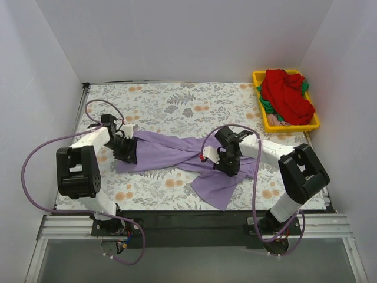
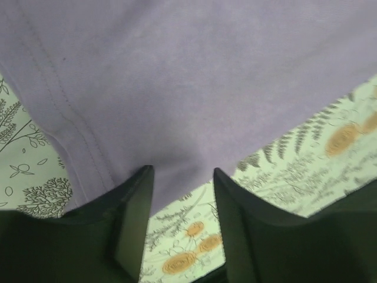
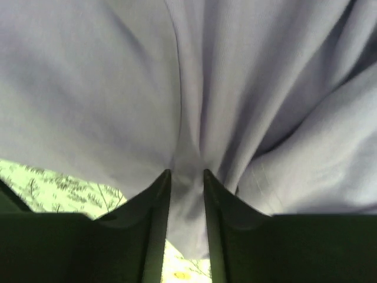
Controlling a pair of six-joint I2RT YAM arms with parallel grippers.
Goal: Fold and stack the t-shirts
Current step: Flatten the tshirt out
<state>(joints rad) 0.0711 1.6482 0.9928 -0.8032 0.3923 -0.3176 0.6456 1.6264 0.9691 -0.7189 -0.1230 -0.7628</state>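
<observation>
A lavender-purple t-shirt [image 1: 177, 150] lies twisted and rumpled across the middle of the floral cloth. My left gripper [image 1: 128, 154] is at its left end; in the left wrist view the gripper [image 2: 179, 172] stands open, with the shirt's hemmed edge [image 2: 188, 76] reaching just between the fingertips. My right gripper [image 1: 228, 168] is at the shirt's right part; in the right wrist view the gripper [image 3: 187, 172] is slightly open around a gathered fold of the lavender shirt [image 3: 106, 88]. A red t-shirt [image 1: 287, 94] is heaped on green [image 1: 266, 106] and pale pink [image 1: 277, 119] cloth in the tray.
The yellow plastic tray [image 1: 291, 127] stands at the back right corner. A floral-patterned cloth [image 1: 171, 100] covers the table. White walls close in the left, back and right sides. Both arm bases sit at the near edge.
</observation>
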